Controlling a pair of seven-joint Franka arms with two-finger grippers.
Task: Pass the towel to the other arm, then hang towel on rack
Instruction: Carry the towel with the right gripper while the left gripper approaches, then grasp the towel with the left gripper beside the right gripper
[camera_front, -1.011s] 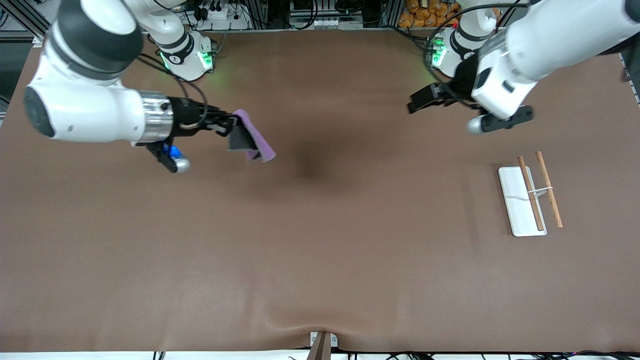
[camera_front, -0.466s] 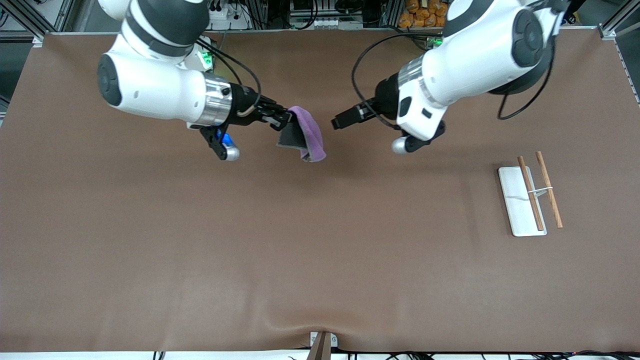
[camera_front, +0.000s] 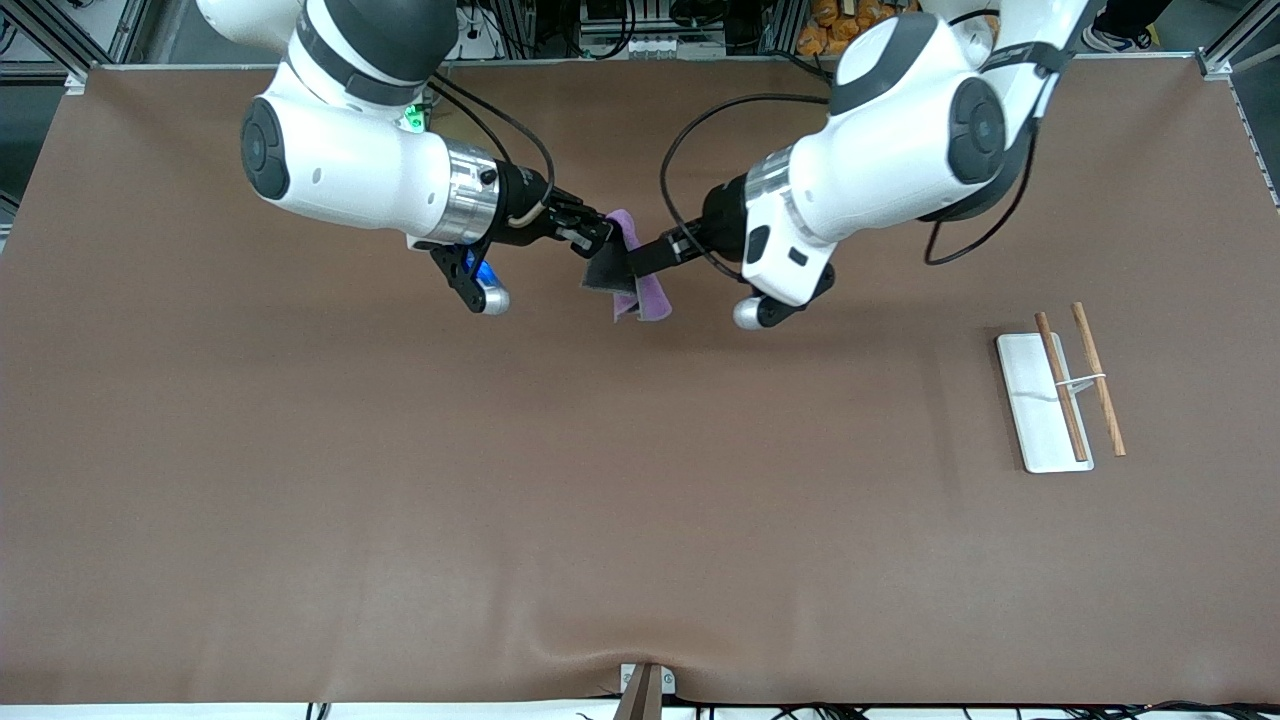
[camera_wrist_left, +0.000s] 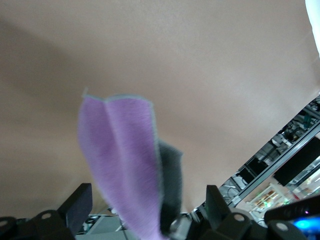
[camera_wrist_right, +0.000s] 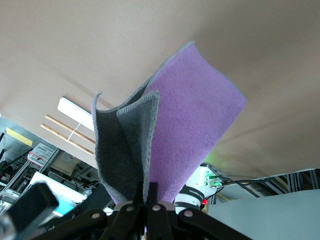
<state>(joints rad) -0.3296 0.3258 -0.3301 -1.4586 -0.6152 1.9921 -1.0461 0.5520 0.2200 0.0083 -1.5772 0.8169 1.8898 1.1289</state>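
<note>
Brown matting covers the desk (camera_front: 400, 480), bare under the handover. Over its middle, the right end effector (camera_front: 598, 234) stays clenched on one edge of the small purple soft cloth towel with grey underside (camera_front: 640, 285), letting it hang free. That offers the left end effector (camera_front: 645, 260), fingers spread around it, a clear hold. Toward the left arm's end waits the white-based rack with two wooden rods (camera_front: 1055, 395).
</note>
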